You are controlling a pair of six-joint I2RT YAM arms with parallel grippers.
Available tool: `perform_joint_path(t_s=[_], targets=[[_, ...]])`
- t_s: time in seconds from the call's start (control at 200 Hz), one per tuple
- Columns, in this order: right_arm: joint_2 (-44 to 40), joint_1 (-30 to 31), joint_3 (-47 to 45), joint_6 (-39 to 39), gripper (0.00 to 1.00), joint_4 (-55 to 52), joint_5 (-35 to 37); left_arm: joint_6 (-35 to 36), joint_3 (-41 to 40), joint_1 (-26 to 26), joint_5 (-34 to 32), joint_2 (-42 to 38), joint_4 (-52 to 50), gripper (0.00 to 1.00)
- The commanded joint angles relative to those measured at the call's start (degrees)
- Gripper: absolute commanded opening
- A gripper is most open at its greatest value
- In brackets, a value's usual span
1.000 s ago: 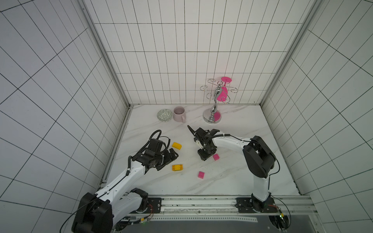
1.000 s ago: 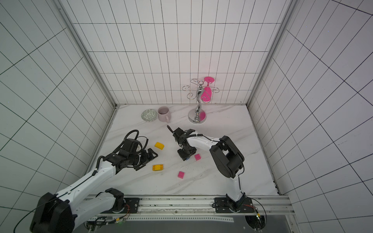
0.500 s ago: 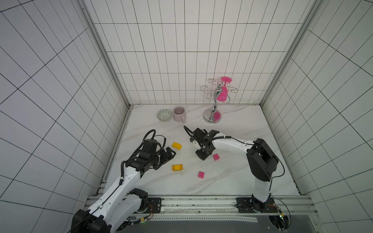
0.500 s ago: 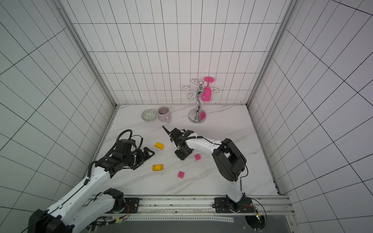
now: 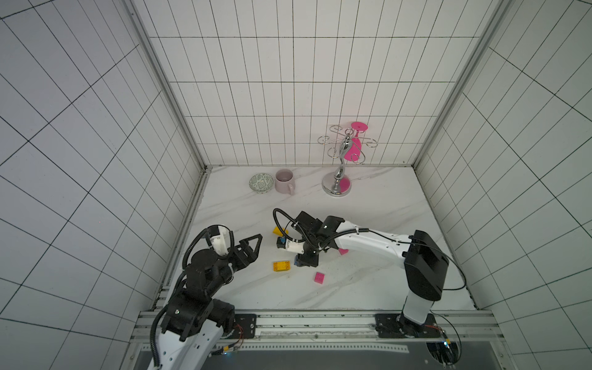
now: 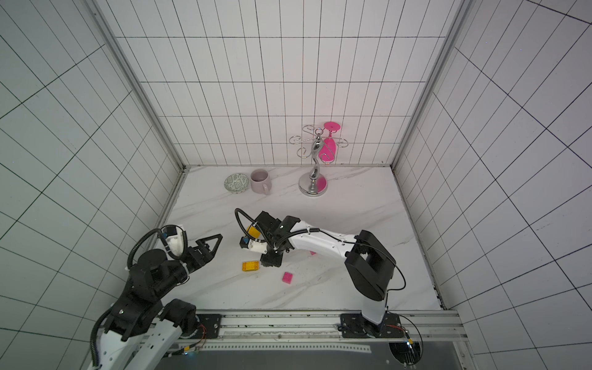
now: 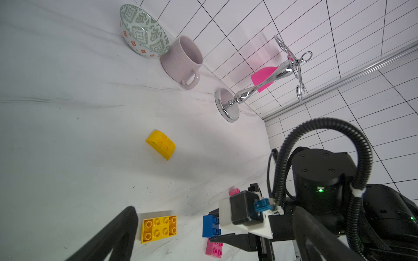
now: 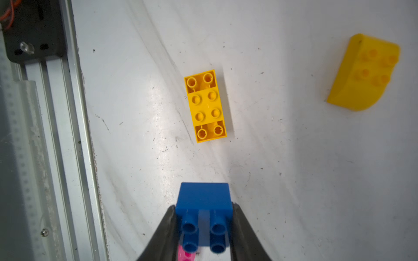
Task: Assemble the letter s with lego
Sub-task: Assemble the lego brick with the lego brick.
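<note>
One blue brick (image 8: 204,195) tight in the right pincer (image 8: 203,206), two yellow bricks (image 8: 207,106) ahead, two pink bricks (image 5: 319,277) nearby; left pincer (image 5: 250,248) wide, empty

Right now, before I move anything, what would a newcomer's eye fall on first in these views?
The blue brick clamped in the right hand, near the middle of the table, just beside the flat yellow brick. Then the bright pink glass hanging upside down on the chrome rack at the back, right of the mug and patterned bowl.
</note>
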Motion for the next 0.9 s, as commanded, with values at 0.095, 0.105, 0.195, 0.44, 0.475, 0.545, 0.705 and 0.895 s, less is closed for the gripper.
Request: perform_joint_path(t_s=[0.095, 0.105, 0.195, 0.44, 0.475, 0.545, 0.705, 0.895], targets=[[4.05, 3.0, 3.82, -9.32, 0.23, -1.2, 8.09, 2.77, 1.97, 0.3, -3.69, 0.83, -3.25, 0.99], [4.15, 3.16, 3.91, -9.32, 0.23, -0.92, 8.53, 2.88, 2.14, 0.28, -3.72, 1.03, -3.36, 0.99], [5.45, 4.02, 5.41, -9.92, 0.23, -0.1, 10.65, 3.56, 3.48, 0.27, -3.48, 2.3, -4.6, 0.99], [8.5, 4.67, 9.92, -10.86, 0.23, 0.02, 10.94, 1.88, 6.41, 0.27, -10.2, -0.83, -9.22, 0.99], [8.84, 4.65, 10.34, -10.91, 0.23, 0.0, 10.54, 1.51, 6.93, 0.27, -11.78, -1.44, -10.13, 0.99], [9.53, 4.65, 11.13, -11.07, 0.23, -0.24, 9.64, 0.62, 7.9, 0.27, -14.97, -2.46, -11.92, 0.99], [10.88, 4.66, 12.31, -11.52, 0.22, -1.15, 6.97, -0.52, 8.91, 0.27, -18.78, -4.16, -13.87, 0.99], [11.64, 4.74, 13.19, -11.61, 0.23, -2.03, 4.1, -0.92, 9.35, 0.27, -19.09, -4.37, -14.84, 0.99]])
